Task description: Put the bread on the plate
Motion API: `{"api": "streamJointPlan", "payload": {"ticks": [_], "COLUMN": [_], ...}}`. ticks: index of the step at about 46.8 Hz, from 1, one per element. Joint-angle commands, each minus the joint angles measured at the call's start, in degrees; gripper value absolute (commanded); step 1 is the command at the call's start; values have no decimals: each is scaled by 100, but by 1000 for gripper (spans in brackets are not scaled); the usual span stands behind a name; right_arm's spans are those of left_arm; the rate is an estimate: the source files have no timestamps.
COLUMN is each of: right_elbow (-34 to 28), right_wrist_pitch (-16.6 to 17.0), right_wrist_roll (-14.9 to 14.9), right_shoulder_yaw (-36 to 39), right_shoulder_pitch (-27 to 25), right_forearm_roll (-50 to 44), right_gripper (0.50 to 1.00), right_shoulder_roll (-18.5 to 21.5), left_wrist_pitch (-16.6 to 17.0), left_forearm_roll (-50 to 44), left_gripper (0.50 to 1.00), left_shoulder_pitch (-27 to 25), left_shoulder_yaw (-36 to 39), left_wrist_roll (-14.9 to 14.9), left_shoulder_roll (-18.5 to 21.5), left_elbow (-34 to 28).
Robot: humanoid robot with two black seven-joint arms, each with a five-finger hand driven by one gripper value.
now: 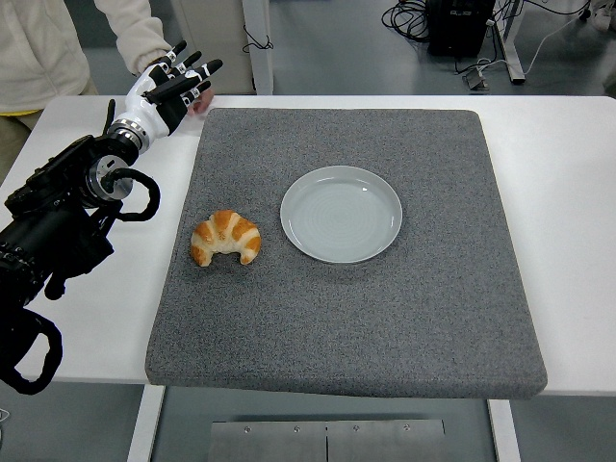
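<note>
Grey mat (404,318) | croissant (226,237) long axis left-right, tips toward near edge

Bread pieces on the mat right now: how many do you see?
1. The croissant lies on the gray mat, just left of the empty plate, not touching it. Nothing appears hidden.

A grey mat (385,318) covers the white table (558,192); a person (58,48) stands behind it.
</note>
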Motion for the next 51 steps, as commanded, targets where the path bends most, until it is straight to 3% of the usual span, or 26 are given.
{"api": "streamJointPlan", "payload": {"ticks": [1,35,51], "right_elbow": [0,0,0], "right_wrist_pitch": [-1,-1,-1], "right_wrist_roll": [0,0,0], "right_shoulder_yaw": [0,0,0], "right_shoulder_pitch": [0,8,0], "right_forearm_roll": [0,0,0], "right_gripper": [1000,1000,1000], "right_shoulder_roll": [0,0,0], "left_wrist_pitch": [4,22,-5], "left_forearm_roll": [0,9,175], "left_gripper": [971,971,971], "left_shoulder_pitch": [1,-78,-219], "left_shoulder_yaw": [-1,25,1352], "left_wrist_roll": [0,-61,-175], "left_shoulder_roll": [7,-2,481], "left_elbow": [0,-9,-614]}}
